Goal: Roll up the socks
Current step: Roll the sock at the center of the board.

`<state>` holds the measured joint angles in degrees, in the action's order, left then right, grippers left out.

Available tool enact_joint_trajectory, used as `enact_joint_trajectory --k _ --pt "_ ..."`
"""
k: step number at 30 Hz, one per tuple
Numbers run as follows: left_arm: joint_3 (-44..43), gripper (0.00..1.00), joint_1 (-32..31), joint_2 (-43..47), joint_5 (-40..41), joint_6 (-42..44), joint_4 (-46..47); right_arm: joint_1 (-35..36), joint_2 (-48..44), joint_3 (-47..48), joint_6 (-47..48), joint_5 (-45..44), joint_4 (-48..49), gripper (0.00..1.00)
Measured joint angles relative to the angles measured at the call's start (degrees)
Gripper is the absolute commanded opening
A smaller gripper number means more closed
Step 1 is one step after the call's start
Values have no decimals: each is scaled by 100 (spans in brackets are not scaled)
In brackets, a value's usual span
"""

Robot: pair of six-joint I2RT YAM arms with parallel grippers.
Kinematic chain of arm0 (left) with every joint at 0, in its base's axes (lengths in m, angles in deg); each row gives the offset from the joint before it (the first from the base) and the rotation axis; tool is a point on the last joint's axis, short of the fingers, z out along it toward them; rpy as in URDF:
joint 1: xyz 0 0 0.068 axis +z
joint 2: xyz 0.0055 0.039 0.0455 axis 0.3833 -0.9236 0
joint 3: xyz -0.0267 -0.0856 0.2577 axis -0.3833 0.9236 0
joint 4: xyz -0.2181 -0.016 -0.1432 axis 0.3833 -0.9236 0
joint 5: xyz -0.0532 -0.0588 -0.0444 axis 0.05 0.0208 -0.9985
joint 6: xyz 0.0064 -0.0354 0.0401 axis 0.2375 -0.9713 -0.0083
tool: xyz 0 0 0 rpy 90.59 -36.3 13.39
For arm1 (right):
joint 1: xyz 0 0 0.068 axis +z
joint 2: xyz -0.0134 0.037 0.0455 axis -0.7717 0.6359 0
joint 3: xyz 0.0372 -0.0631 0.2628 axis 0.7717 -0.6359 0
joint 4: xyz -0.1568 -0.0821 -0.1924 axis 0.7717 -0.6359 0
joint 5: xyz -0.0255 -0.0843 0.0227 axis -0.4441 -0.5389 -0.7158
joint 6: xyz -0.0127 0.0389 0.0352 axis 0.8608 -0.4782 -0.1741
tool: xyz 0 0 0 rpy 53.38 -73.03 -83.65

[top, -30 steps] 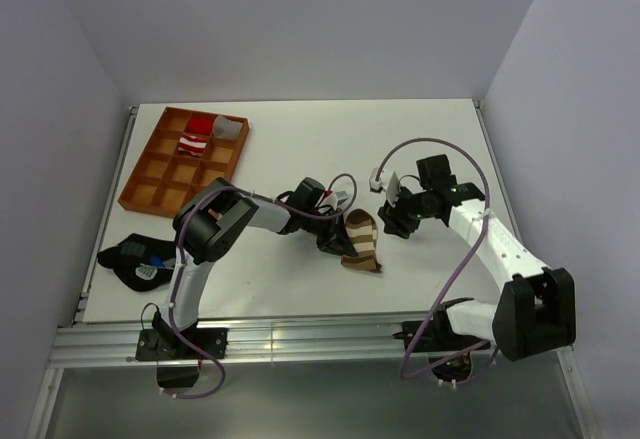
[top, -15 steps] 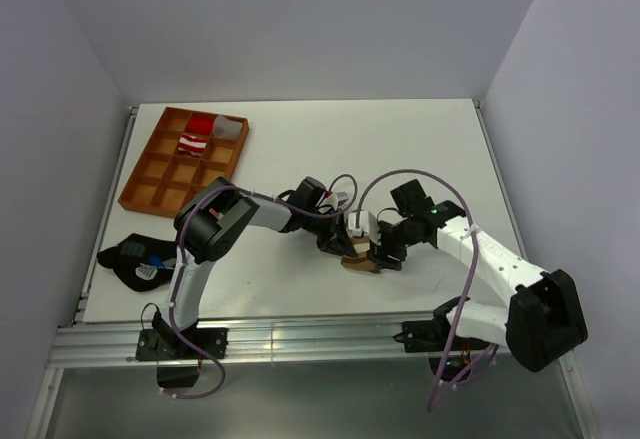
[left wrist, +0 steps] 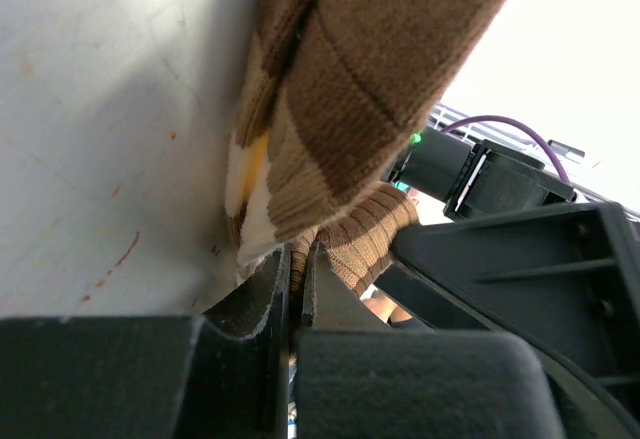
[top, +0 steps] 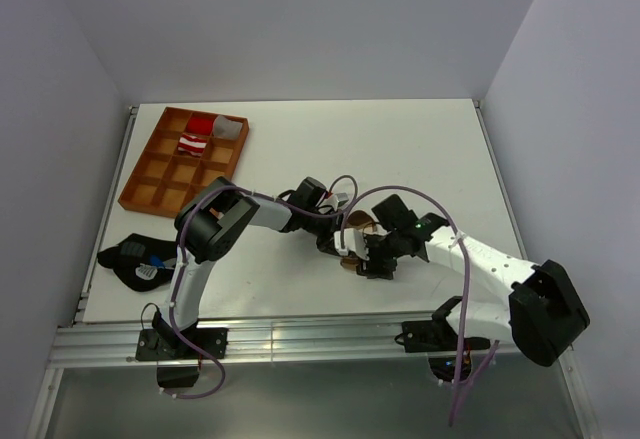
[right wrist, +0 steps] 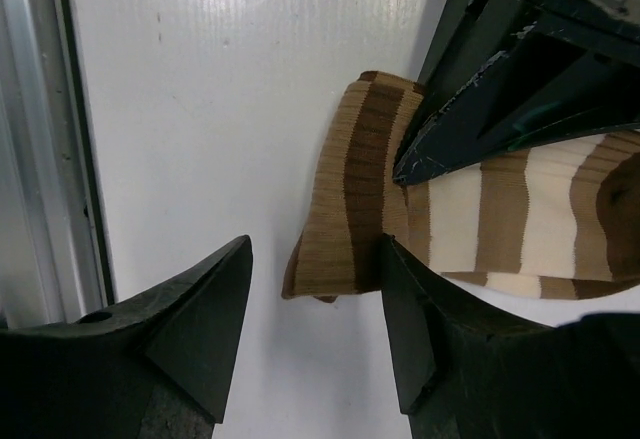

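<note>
The dark-brown-and-tan sock lies at the table's middle, mostly hidden under both grippers. My left gripper is shut on an edge of it; the left wrist view shows fabric pinched between the closed jaws. My right gripper is open and low over the sock's cuff end, one finger on bare table, the other at the sock's edge. The left gripper's fingers press on the sock just beyond. The red-and-white sock lies in the orange tray.
The orange compartment tray stands at the back left. A black lump with a blue spot lies at the front left edge. The table's metal front rail runs close in front of my right gripper. Purple cables loop over both arms.
My right arm has swung left and down from beside the sock until its open gripper is over the cuff end. The left gripper has stayed shut on the sock.
</note>
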<state>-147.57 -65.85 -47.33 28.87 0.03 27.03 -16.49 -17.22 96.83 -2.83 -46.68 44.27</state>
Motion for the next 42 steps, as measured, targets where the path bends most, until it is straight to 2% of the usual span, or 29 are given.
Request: enact_joint_trajectory --k 4,6,7,9,12,16,20,21,27,34,42 --pt "0 0 -2 0 -15 0 -24 79 133 -144 -79 -177 297 57" --pt "2 0 -2 0 -15 0 -22 101 227 -166 -127 -258 450 49" --pt "2 0 -2 0 -15 2 -22 107 297 -168 -151 -299 535 39" --pt "11 0 0 0 -31 2 -15 109 455 -168 -219 -387 691 32" --pt "46 1 0 11 -42 2 17 109 603 -157 -343 -431 791 27" --pt "98 12 7 85 17 50 15 109 785 -46 -501 -417 772 17" --pt "466 25 7 463 476 162 101 72 1113 212 -584 -260 673 15" --pt "551 30 7 557 612 195 111 44 1217 299 -595 -203 621 15" --pt "931 42 -11 1121 1421 428 264 -247 1803 815 -649 240 201 14" --pt "1453 42 -28 1578 2197 494 704 -518 2409 1405 -647 573 -463 15" --pt "2789 41 136 2295 3021 278 1930 -946 3497 2422 -507 1016 -1593 15"
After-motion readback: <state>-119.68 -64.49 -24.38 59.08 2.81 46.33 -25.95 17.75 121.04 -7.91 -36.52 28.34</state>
